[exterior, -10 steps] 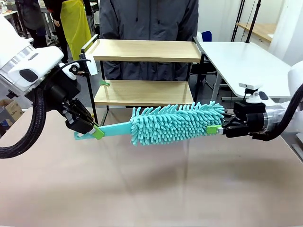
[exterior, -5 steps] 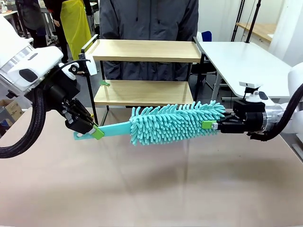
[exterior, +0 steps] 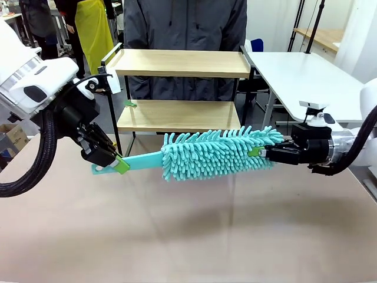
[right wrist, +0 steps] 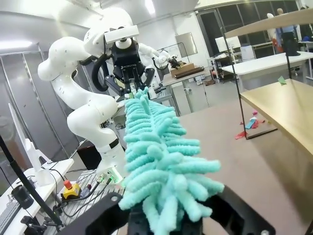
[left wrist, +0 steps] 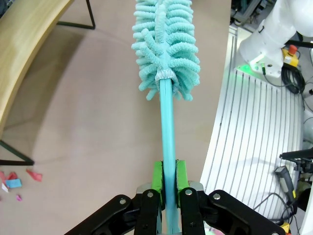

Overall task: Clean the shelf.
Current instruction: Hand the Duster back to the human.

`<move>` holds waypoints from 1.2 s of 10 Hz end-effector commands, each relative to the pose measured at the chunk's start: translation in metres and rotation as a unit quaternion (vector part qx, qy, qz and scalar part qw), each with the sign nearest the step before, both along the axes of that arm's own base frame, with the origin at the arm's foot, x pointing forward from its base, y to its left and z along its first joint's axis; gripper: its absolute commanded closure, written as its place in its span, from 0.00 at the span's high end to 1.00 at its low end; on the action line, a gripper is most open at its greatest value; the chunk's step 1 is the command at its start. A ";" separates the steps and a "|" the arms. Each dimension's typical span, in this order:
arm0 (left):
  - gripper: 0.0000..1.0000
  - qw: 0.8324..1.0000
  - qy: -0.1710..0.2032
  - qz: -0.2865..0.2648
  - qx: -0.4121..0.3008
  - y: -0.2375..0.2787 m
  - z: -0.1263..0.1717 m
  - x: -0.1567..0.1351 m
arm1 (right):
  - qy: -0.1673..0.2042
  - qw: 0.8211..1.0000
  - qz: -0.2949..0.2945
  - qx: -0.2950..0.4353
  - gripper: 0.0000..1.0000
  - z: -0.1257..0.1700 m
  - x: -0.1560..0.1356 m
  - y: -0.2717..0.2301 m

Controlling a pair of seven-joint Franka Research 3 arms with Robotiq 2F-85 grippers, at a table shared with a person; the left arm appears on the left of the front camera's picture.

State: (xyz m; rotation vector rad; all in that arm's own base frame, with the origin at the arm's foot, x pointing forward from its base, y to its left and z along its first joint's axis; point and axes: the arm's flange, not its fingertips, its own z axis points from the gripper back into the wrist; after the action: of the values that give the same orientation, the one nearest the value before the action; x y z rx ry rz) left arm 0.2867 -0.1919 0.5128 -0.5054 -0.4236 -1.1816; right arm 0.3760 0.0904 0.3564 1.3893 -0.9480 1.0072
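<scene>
Left pincer clamps duster handle; right pincer grips fluffy tip; shelf boards pale wood, black frame.

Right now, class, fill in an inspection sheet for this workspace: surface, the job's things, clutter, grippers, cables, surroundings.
Surface: brown table, bare in front.
Job's things: shelf, two wooden boards in a black frame, at the far edge; teal duster held level above the table.
Clutter: small green scrap on the lower board; red and blue scraps on the table by a shelf leg.
Grippers: left gripper has its jaws shut on the duster's handle; right gripper is closing its jaws on the fluffy end.
Cables: black hose looping off the left arm.
Surroundings: person behind the shelf; white table alongside.
</scene>
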 end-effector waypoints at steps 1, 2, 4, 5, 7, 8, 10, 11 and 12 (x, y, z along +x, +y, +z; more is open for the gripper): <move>0.13 1.000 0.000 -0.006 -0.015 0.000 0.002 -0.001 | -0.028 1.000 0.008 0.011 0.00 0.003 -0.014 -0.004; 0.13 1.000 0.000 -0.006 -0.015 0.000 0.002 -0.001 | -0.034 0.999 0.009 0.013 0.00 0.003 -0.016 -0.006; 0.64 1.000 0.000 0.000 0.000 0.000 0.000 0.000 | -0.033 0.999 -0.011 -0.018 0.11 0.007 -0.013 -0.010; 0.71 1.000 -0.012 0.004 0.000 0.006 0.003 0.001 | -0.019 1.000 0.003 0.005 0.11 0.002 -0.001 -0.001; 1.00 0.998 0.009 0.026 -0.049 0.023 0.014 0.004 | -0.019 1.000 0.003 0.005 0.11 0.002 -0.001 -0.001; 1.00 0.996 0.019 0.034 -0.079 0.039 0.020 0.007 | -0.019 1.000 0.003 0.005 0.11 0.002 -0.001 -0.001; 1.00 0.992 0.018 0.061 -0.111 0.091 0.025 0.013 | -0.019 1.000 0.003 0.005 0.11 0.002 -0.001 -0.001; 1.00 0.989 0.014 0.064 -0.130 0.120 0.025 0.014 | -0.019 1.000 0.003 0.005 0.11 0.002 -0.001 -0.001; 1.00 0.988 0.006 0.060 -0.146 0.147 0.024 0.013 | -0.019 1.000 0.003 0.005 0.11 0.002 -0.001 -0.001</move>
State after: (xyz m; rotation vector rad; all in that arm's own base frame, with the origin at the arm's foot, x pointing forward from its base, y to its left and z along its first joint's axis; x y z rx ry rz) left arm 0.3037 -0.0641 0.5467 -0.6874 -0.5741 -0.9764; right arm 0.3749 0.0887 0.3551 1.3786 -0.9701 1.0346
